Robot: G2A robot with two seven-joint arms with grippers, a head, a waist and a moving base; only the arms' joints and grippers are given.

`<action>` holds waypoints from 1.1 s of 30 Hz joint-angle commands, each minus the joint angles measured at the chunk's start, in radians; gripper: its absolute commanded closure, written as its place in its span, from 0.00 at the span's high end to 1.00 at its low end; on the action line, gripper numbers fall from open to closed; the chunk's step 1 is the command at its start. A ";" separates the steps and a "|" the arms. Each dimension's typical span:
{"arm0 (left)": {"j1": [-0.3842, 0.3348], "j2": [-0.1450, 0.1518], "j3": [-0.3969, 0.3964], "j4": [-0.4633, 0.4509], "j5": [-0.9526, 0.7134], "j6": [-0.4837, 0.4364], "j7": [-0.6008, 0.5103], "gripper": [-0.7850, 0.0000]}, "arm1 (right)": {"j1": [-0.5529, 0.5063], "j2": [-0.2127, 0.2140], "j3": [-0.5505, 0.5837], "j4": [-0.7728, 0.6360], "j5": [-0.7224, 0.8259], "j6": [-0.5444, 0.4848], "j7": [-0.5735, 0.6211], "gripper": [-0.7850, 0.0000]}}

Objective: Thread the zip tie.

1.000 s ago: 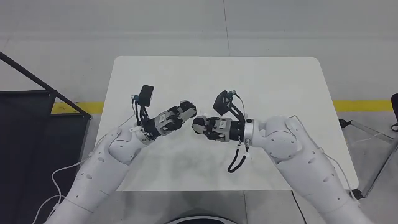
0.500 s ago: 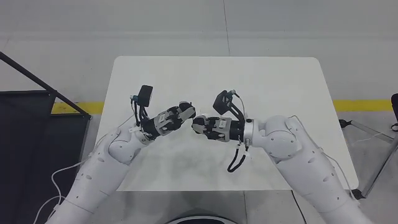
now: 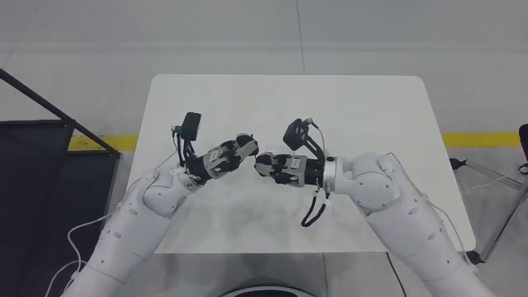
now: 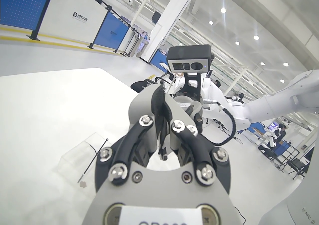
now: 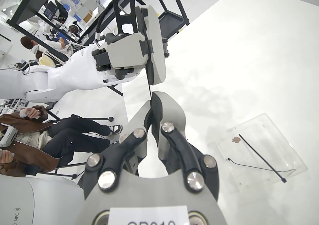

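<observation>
While both arms are hovering over the middle of the table (image 3: 371, 107), the left gripper (image 3: 251, 146) is pressing its jaws fully together on one end of the zip tie (image 5: 149, 90). The tie is hanging clear above the table's middle as a thin black strip. Its long axis is running straight from the left jaws, across a short gap, into the right gripper (image 3: 261, 163), which is likewise clamping tight on the other end. The two grippers are facing each other tip to tip, very close, so neither arm is nearer; each is gripping the tie itself. I am judging that the tie is being handed to the left gripper, its ends still apart. Which end is carrying the head is too small to tell. On the table near them, a clear tray (image 5: 274, 131) is holding spare ties (image 5: 261, 158). A white label (image 5: 148, 216) is showing on each gripper's base, its print cut off by the edge, so I am leaving it unread.
</observation>
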 commanded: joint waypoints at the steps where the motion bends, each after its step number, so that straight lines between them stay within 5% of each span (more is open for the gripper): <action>1: 0.009 -0.001 -0.016 -0.009 0.042 0.008 0.026 0.00 | -0.008 0.005 0.020 0.000 0.006 0.002 0.009 0.41; 8: 0.040 -0.002 -0.064 -0.014 0.138 0.030 0.103 0.00 | -0.086 0.037 0.131 -0.053 -0.043 0.072 0.055 0.78; 14: 0.033 -0.009 -0.070 0.035 0.178 0.055 0.141 0.00 | -0.126 0.054 0.166 -0.119 -0.194 0.257 0.133 0.80; 16: 0.032 -0.014 -0.059 0.041 0.167 0.053 0.160 0.00 | -0.129 0.054 0.164 -0.126 -0.197 0.273 0.143 1.00; 27: 0.032 -0.014 -0.059 0.041 0.167 0.053 0.160 0.00 | -0.129 0.054 0.164 -0.126 -0.197 0.273 0.143 1.00; 33: 0.056 -0.020 -0.068 -0.008 0.303 0.140 0.225 0.00 | -0.108 0.042 0.109 -0.135 -0.304 0.454 0.155 1.00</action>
